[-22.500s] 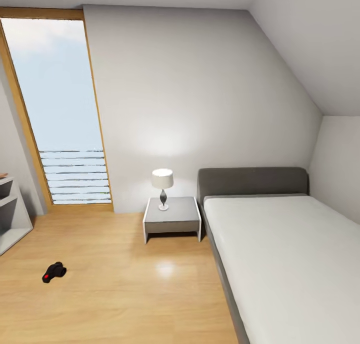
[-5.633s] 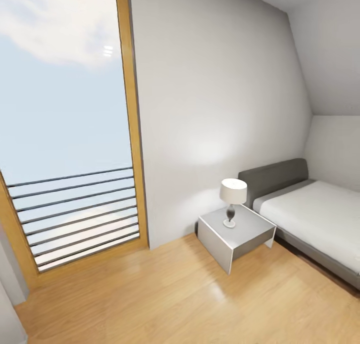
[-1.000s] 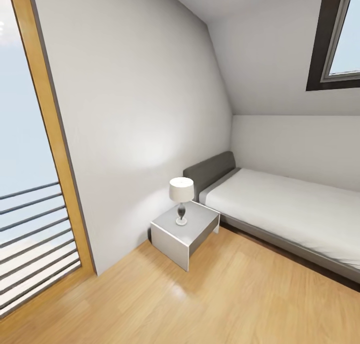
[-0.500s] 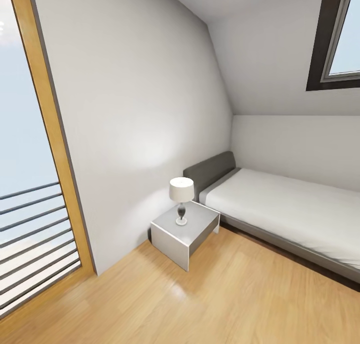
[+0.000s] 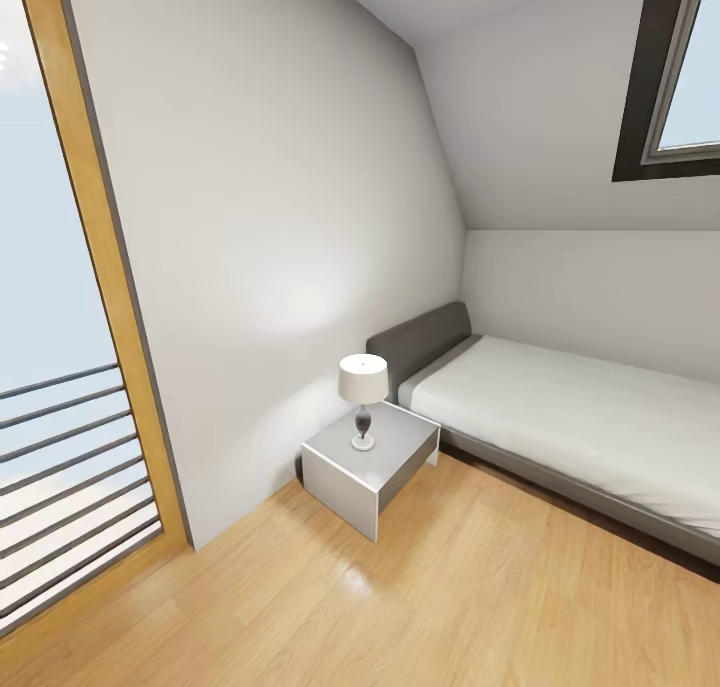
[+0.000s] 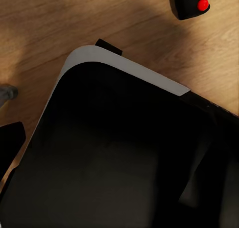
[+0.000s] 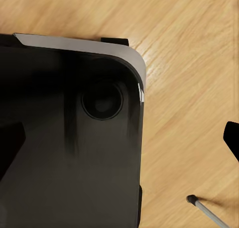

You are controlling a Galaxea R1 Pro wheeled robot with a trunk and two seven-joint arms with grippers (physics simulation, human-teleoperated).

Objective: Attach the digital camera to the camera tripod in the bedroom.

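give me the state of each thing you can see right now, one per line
digital camera: lying on the wood floor, not held
camera tripod: one silver leg with a black foot, resting on the floor
lamp: upright on the bedside table
bedside table: on the floor beside the bed
bed: made, nothing on it
skylight window: closed, as far as it shows

Looking down from my left wrist, I see the robot's black base [image 6: 124, 158], with its pale rounded rim, covering much of the light wood floor [image 6: 59, 24]. The digital camera [image 6: 189, 3] lies on the floor beyond that rim, its red button [image 6: 202, 4] showing.
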